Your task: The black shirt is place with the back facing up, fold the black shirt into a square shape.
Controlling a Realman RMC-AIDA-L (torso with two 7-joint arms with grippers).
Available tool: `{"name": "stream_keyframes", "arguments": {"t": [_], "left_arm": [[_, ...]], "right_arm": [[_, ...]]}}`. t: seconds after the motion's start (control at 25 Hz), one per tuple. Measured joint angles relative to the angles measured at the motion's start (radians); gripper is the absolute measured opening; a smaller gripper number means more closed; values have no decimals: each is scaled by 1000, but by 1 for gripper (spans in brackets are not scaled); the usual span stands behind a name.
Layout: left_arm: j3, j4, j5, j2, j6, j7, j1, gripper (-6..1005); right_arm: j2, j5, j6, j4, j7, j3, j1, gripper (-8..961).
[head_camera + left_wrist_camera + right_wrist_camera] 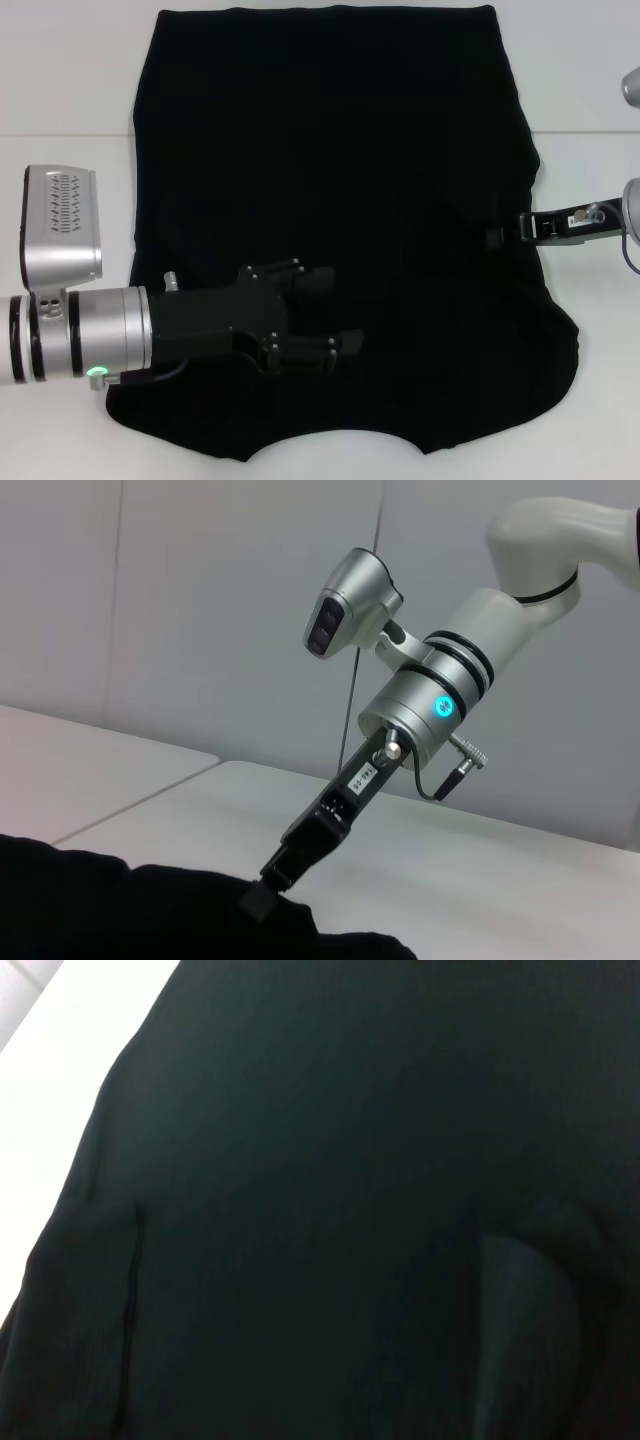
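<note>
honestly, the fold could bunch here: only my right gripper is on one big floppy sheet of cloth.

i read the black shirt (pixel 340 200) as spread over the white table (pixel 60 80), filling the middle of my head view, with its curved edge at 6 o'clock. if the two arms pull unevenly, or my right gripper (pixel 497 237) at the shirt's 3 o'clock edge loses its pinch, the layer would drag crooked and wrinkle, and no square comes of it. that gripper touches the fabric at its tip (pixel 262 900), seemingly pinching the edge, but i cannot tell how tightly. my left gripper (pixel 340 310) lies over the cloth toward 7 o'clock, fingers spread apart, holding nothing i can see.
</note>
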Motion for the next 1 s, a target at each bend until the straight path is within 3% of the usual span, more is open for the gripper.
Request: {"name": "stream_keyframes", "arguments": {"t": [0.2, 0.56, 1.0], "left_arm": [[0, -1, 2, 2, -5, 0, -3, 870], [0, 1, 13, 3, -11, -7, -9, 870], [-2, 49, 15, 20, 28, -96, -5, 871]], "right_arm": [[0, 8, 7, 0, 11, 0, -1, 57], [-3, 23, -37, -49, 19, -4, 4, 257], [-62, 30, -87, -63, 32, 5, -96, 675]]}}
